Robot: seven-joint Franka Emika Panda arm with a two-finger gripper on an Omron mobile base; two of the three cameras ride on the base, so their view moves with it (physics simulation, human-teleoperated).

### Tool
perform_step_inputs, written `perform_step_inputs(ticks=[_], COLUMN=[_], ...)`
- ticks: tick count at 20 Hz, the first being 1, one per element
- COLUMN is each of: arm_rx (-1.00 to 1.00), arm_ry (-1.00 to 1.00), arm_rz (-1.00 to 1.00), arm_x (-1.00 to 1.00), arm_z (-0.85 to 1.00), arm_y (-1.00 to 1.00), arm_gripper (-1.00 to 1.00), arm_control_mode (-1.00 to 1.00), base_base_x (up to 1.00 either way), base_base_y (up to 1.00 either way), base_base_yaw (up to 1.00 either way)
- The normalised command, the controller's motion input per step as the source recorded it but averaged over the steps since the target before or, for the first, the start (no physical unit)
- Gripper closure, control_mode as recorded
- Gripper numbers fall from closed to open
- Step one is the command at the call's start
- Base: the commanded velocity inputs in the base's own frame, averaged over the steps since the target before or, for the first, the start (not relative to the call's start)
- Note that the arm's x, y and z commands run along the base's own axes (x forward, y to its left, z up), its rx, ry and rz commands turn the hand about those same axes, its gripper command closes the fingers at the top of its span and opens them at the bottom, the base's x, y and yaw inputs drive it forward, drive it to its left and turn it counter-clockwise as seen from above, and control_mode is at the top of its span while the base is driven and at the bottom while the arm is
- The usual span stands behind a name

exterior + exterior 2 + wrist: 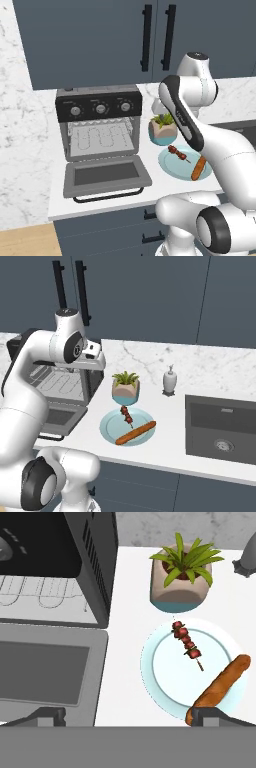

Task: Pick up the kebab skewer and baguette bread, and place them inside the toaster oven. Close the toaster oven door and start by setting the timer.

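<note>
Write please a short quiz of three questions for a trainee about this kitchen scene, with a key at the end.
1. True or false: the toaster oven door is closed.
2. What lies on the plate? A) only the kebab skewer B) skewer and baguette bread C) nothing
3. Fill in: the gripper hangs ____ above the counter, holding nothing.

Key:
1. False; it lies folded down, and the toaster oven shows its wire rack.
2. B; the potted plant stands behind the plate.
3. open
</note>
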Motion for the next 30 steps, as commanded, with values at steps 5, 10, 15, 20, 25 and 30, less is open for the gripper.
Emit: perform_step_inputs(ticks=[5,10,15,20,25,30], arm_rx=[0.0,0.0,0.0,-0.01,-0.07,0.0], arm_ry=[0.0,0.0,0.0,-0.03,-0.21,-0.29], arm_rz=[0.0,0.0,0.0,0.0,-0.02,-0.09], arm_x=[0.0,0.0,-0.08,-0.47,-0.21,0.0], arm_z=[0.0,0.0,-0.01,-0.43,-0.57,-0.4], arm_y=[0.0,0.0,0.0,0.5,1.0,1.0], arm_gripper=[-1.0,-1.0,-1.0,-1.0,-1.0,-1.0], arm_control_mode=[-1.0,-1.0,-1.0,-1.0,-1.0,-1.0], base_base_x=[0.0,0.0,0.0,0.0,0.0,0.0], base_base_y=[0.0,0.0,0.0,0.0,0.0,0.0], base_base_yaw=[0.0,0.0,0.0,0.0,0.0,0.0])
